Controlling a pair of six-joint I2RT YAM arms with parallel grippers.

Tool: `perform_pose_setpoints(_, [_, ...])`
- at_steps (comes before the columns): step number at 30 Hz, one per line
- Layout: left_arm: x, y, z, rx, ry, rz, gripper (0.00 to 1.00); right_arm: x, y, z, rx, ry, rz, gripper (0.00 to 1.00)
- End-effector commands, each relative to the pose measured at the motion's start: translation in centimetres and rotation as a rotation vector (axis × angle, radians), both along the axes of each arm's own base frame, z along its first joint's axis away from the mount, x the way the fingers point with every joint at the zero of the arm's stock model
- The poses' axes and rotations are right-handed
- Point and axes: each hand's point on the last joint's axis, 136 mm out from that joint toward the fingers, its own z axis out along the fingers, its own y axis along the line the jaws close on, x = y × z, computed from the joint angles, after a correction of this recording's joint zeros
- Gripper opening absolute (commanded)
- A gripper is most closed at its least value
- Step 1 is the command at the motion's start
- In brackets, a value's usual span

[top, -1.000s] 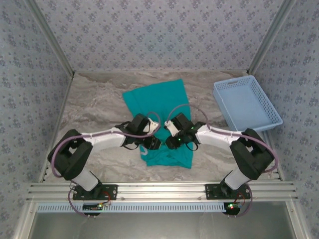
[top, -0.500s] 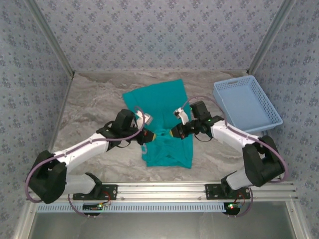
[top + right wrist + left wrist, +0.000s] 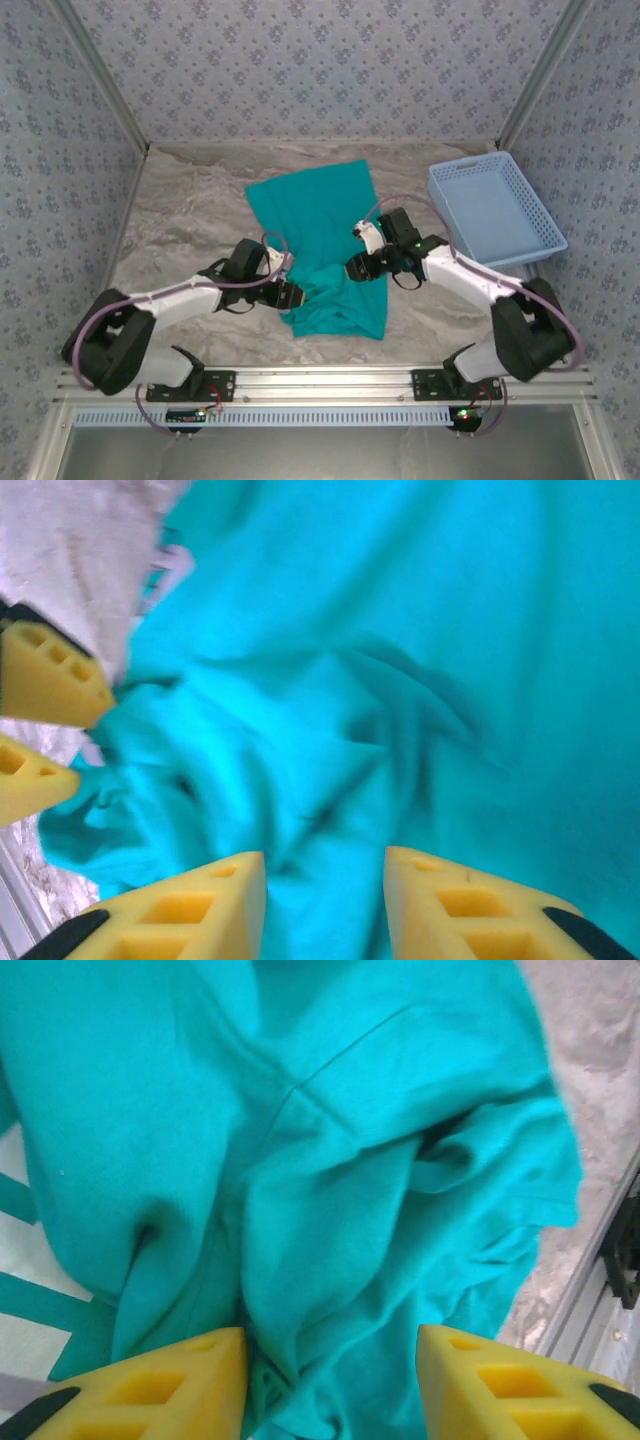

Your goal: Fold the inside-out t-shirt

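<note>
Left arm lower and drawn back toward the near edge since half a second ago. Its tool has slid from mid-shirt to the shirt's left near hem, and the raised bunch of cloth between the tools has dropped flatter. Right arm barely shifted.

Worktop (image 3: 180, 220): marbled grey surface.

Inside-out t-shirt (image 3: 320, 215): teal, in the middle of the worktop, lying lengthwise from far centre toward the near edge. Far half smooth, near half rumpled into folds.

Mesh basket (image 3: 490, 210): light blue, at the right edge near the far right corner, apart from the shirt.

Left tool (image 3: 293, 294): at the shirt's left near edge, jaws about half open. Left wrist view shows a ridge of cloth running down between the yellow fingers (image 3: 190, 1380), not pinched.

Right tool (image 3: 352, 268): over the shirt's right side, facing the left tool. Jaws parted by a narrower gap with cloth in it; cannot tell whether it grips.
</note>
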Motion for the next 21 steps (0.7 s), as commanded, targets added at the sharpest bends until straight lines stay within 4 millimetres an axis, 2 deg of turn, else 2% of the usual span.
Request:
perform_pose_setpoints(1, [1.4,-0.3,3.3,-0.018,-0.103,0.007,0.50,-0.6,1.5,1.5,-0.065,-0.123,0.092,0.40])
perform_pose_setpoints(3, [1.9,-0.3,3.0,0.000,-0.131,0.002,0.50,-1.4,3.2,1.4,-0.044,-0.146,0.144,0.41])
perform_pose_setpoints(7, [2.4,-0.8,0.9,0.060,-0.097,-0.033,0.48,-3.0,6.4,0.0,-0.029,-0.203,0.259,0.45])
perform_pose_setpoints(12, [2.5,-2.3,0.1,0.059,-0.096,-0.057,0.47,-2.7,7.8,-2.9,-0.097,-0.216,0.277,0.43])
perform_pose_setpoints(14, [2.5,-2.7,-0.6,0.069,-0.074,-0.060,0.45,-2.9,8.4,-4.2,-0.131,-0.231,0.303,0.37])
perform_pose_setpoints(15, [2.6,-2.7,-1.0,0.073,-0.063,-0.061,0.42,-2.6,8.5,-4.5,-0.147,-0.249,0.295,0.28])
perform_pose_setpoints(16, [2.7,-2.8,-1.3,0.080,-0.053,-0.057,0.35,-2.3,8.5,-4.5,-0.153,-0.267,0.281,0.16])
perform_pose_setpoints(17, [2.7,-2.9,-1.3,0.078,-0.047,-0.059,0.21,-2.1,8.5,-4.0,-0.131,-0.279,0.264,0.10])
perform_pose_setpoints(19, [2.7,-3.0,-0.5,0.061,-0.046,-0.060,0.04,-2.5,8.6,-1.9,-0.032,-0.293,0.263,0.05])
perform_pose_setpoints(20, [2.8,-2.8,0.2,0.049,-0.054,-0.048,0.00,-2.9,8.5,-0.4,0.027,-0.303,0.269,0.03])
perform_pose_setpoints(21, [3.0,-2.6,0.9,0.036,-0.061,-0.036,0.00,-3.0,8.2,0.7,0.064,-0.310,0.269,0.00])
